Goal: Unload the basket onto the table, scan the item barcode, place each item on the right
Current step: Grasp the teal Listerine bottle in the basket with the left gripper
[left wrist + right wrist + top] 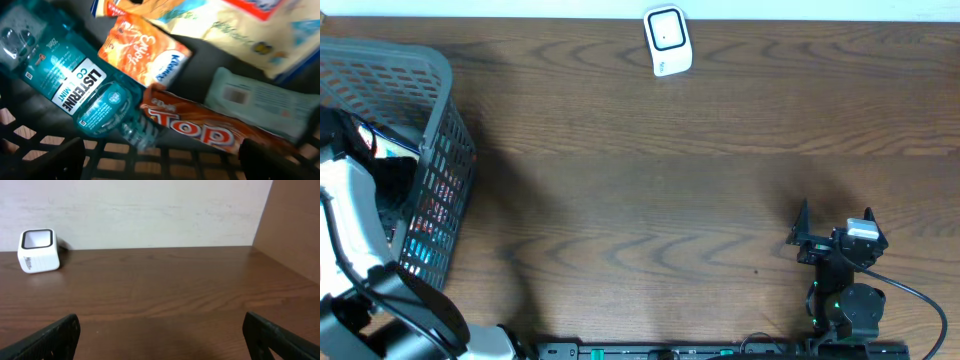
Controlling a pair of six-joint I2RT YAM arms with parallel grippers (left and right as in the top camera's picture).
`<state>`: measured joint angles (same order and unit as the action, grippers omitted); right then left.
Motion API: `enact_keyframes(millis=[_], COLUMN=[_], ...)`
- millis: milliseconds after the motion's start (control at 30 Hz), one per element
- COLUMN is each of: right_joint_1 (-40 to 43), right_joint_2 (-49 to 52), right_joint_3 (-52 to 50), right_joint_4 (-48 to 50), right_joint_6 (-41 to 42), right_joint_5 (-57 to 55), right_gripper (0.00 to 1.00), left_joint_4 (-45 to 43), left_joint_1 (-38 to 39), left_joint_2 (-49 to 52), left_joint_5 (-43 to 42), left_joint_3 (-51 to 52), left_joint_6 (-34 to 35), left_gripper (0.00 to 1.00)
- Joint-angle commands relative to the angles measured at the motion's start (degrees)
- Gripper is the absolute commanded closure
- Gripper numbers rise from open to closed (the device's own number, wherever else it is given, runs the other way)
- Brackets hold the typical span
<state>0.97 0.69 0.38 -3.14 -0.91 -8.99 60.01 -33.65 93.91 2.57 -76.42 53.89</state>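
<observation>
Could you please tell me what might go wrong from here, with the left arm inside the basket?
1. The Listerine bottle, Top bar and Kleenex pack lie crowded together, so the open left gripper may pinch two at once.
2. The bottle looks smooth and rounded and might slip.
3. The scanner sits far across the table from the basket, so a loose grip could drop the item on the way.

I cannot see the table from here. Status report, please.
Left gripper open over basket, nothing held. Right gripper open, empty. Scanner at far edge, unobstructed.
</observation>
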Motion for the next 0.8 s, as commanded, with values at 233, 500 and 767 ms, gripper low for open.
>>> enact_keyframes(millis=[233, 500, 767], right_joint_1=[-0.3, -0.3, -0.3], right_joint_2=[-0.3, -0.3, -0.3], right_joint_3=[-0.1, -0.1, -0.1], right_joint_4=[-0.1, -0.1, -0.1], right_joint_6=[-0.9, -0.9, -0.9], right_joint_5=[-0.5, -0.5, -0.5], right_gripper=[0.01, 0.01, 0.01], left_joint_4=[0.2, -0.5, -0.4], left_joint_1=[-0.2, -0.2, -0.2], left_joint_2=[9.5, 17.5, 19.8], left_joint_5=[4.8, 4.8, 4.5], left_joint_3=[0.5, 0.5, 0.5], left_joint_6=[1.3, 1.3, 1.3], left_gripper=[0.02, 0.02, 0.02])
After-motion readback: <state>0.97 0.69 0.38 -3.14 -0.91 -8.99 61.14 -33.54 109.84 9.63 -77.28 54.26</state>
